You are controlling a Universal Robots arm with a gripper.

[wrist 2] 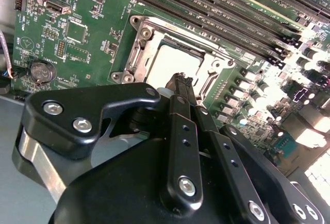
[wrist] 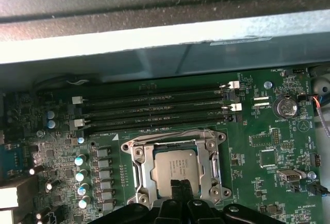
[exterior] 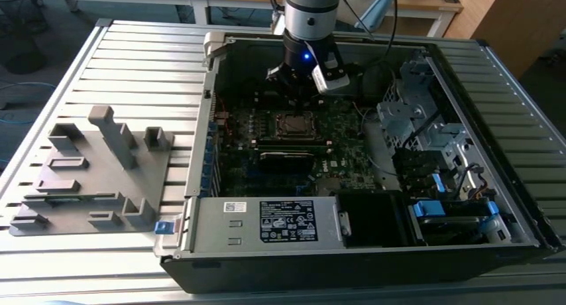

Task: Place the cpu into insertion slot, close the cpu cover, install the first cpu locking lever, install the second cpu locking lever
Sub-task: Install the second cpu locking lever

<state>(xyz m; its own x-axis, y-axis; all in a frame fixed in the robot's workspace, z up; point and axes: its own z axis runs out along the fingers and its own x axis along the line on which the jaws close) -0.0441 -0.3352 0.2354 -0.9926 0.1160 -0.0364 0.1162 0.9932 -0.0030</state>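
Note:
The cpu (wrist: pixel 174 168) lies flat in the insertion slot (exterior: pixel 295 125) of the green motherboard (wrist: pixel 268 147), its silver-grey top showing in both wrist views. The silvery cpu cover (wrist: pixel 142 168) lies down around the chip (wrist 2: pixel 172 62) as a frame. A thin lever wire (wrist: pixel 170 133) runs along the socket's side that faces the memory slots. My gripper (wrist: pixel 180 187) hovers just above the socket's edge, fingers (wrist 2: pixel 181 87) pressed together and shut with nothing between them. In the exterior view, the gripper (exterior: pixel 299 101) hangs inside the open computer case, just behind the socket.
Long black memory slots (wrist: pixel 154 108) run beside the socket. The case's metal wall (wrist: pixel 154 33) rises close behind them. Drive cages and cables (exterior: pixel 425 129) fill the exterior view's right, with a power supply box (exterior: pixel 265 222) in front. A grey parts fixture (exterior: pixel 93 169) sits on the slatted table.

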